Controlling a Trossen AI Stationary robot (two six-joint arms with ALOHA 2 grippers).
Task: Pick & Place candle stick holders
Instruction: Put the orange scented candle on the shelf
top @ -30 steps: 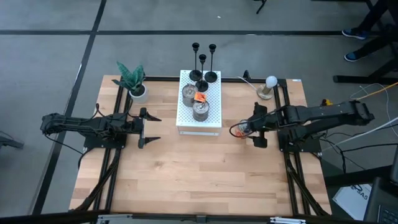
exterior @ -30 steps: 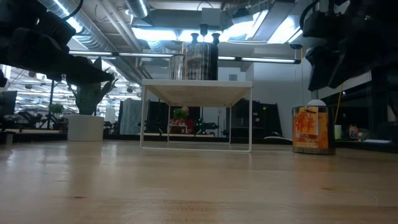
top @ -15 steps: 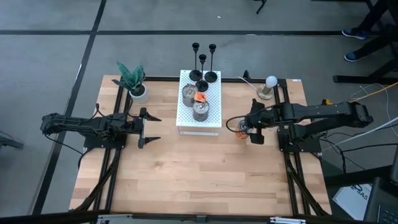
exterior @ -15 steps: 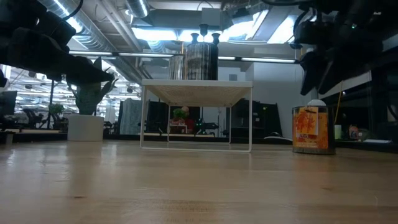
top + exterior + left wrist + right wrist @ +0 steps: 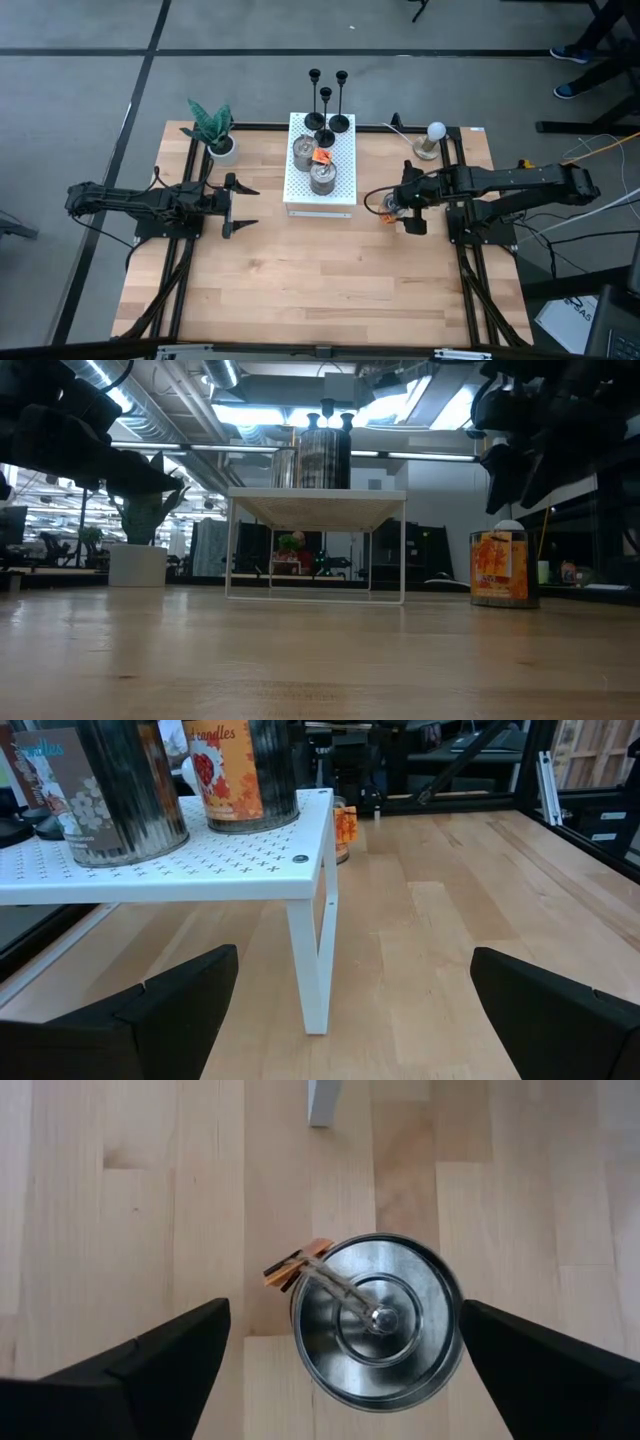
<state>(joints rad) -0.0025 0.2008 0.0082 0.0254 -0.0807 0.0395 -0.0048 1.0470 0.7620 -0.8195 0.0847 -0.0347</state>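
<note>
On the bench [image 5: 300, 280], a rack [image 5: 340, 190] stands mid-back carrying two tins [image 5: 322, 178] in front and three candle stick holders [image 5: 325, 125] behind, with a potted plant [image 5: 212, 130] at back left, a bulb [image 5: 434, 135] at back right, and another tin [image 5: 378, 1320] just right of the rack.

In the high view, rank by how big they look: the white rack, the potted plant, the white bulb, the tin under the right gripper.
1. White rack
2. Potted plant
3. White bulb and tin: too close to rank; the right gripper hides part of the tin.
</note>
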